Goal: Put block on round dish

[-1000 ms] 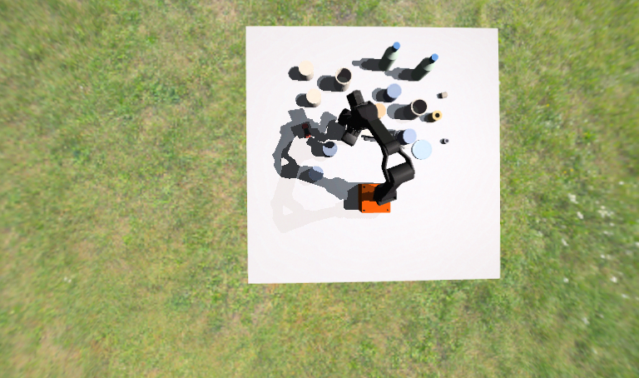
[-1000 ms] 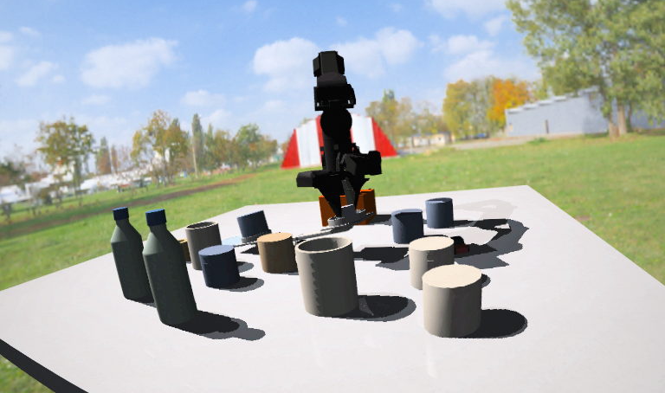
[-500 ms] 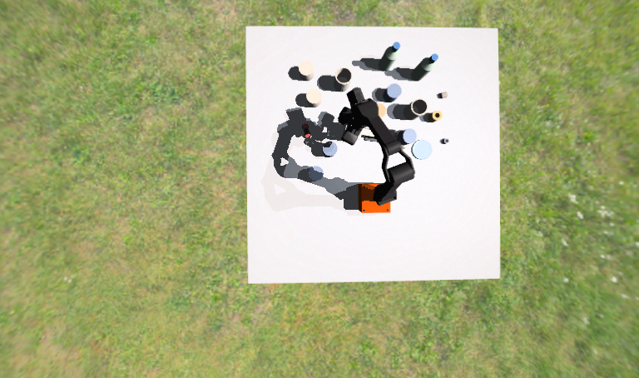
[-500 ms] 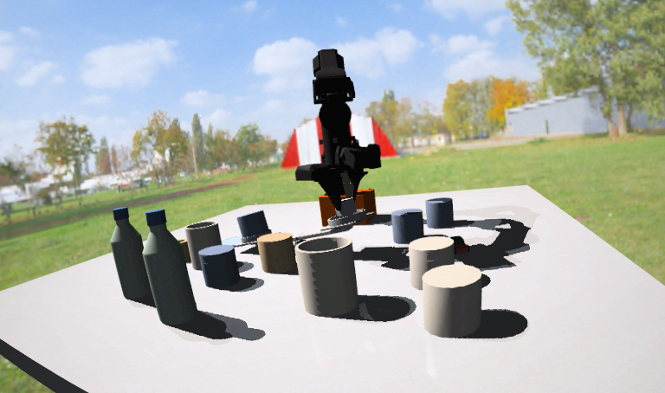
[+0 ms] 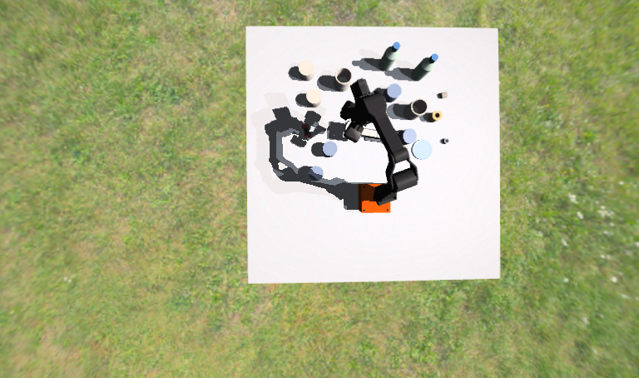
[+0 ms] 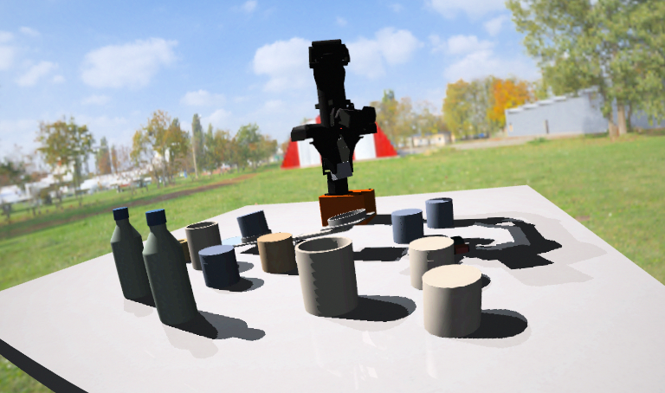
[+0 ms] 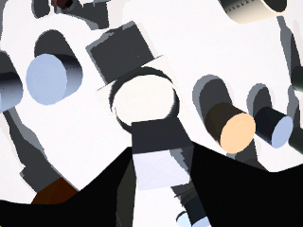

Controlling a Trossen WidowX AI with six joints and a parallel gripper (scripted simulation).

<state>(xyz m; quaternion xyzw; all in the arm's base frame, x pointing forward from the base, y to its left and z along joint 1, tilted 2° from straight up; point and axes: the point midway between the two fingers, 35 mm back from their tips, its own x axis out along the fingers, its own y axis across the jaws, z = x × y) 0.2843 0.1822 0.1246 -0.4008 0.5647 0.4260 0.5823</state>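
Observation:
My gripper (image 6: 338,173) (image 7: 159,149) is shut on a pale lavender block (image 6: 341,170) (image 7: 162,170), held above the raised, bare end of the balance (image 5: 372,132) (image 7: 144,96). The balance is tilted. A blue cup (image 5: 408,136) (image 6: 252,223) (image 7: 193,206) leans on its low end. The pale blue round dish (image 5: 421,149) (image 6: 232,241) (image 7: 182,218) lies beside that end with no cup over it. A similar blue cup (image 5: 329,148) (image 6: 407,225) (image 7: 46,78) stands on the table, away from the balance. In the top view the arm hides the fingertips and the block.
Two green bottles (image 5: 389,57) (image 5: 423,67) stand at the far side. Open beige cups (image 5: 343,79) (image 5: 418,107), cream cylinders (image 5: 305,69) (image 5: 313,96) and more blue ones (image 5: 393,92) (image 5: 316,171) stand around the balance. A tan cylinder (image 6: 277,253) (image 7: 238,132) is near it.

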